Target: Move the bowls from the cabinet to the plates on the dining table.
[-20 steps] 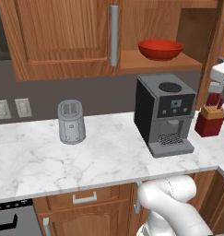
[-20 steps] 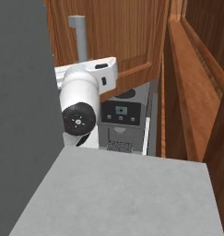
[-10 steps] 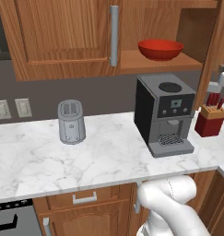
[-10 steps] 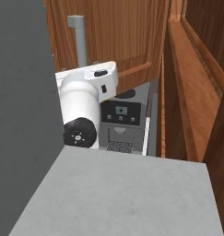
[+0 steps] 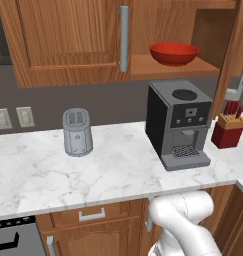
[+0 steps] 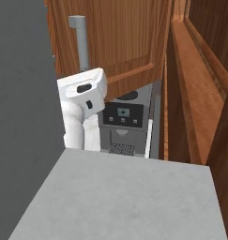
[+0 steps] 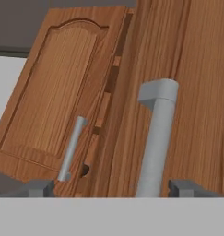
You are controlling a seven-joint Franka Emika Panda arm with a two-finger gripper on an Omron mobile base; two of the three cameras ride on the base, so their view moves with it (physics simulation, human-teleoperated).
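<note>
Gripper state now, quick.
Gripper: open, holding nothing; its fingertips stand either side of the cabinet door's grey handle.

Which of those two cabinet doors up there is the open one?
The right-hand door, swung outward past the red bowl on its shelf. The left door, with the grey bar handle, sits flat and closed.

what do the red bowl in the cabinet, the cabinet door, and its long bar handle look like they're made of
Red bowl: glossy, uniform red, probably glazed ceramic or plastic; the look leaves it open.
Cabinet door: medium-brown wood, judging by the visible streaked grain and raised panel, smooth satin finish.
Bar handle: plain matte grey, likely brushed metal, though no reflections confirm it.
</note>
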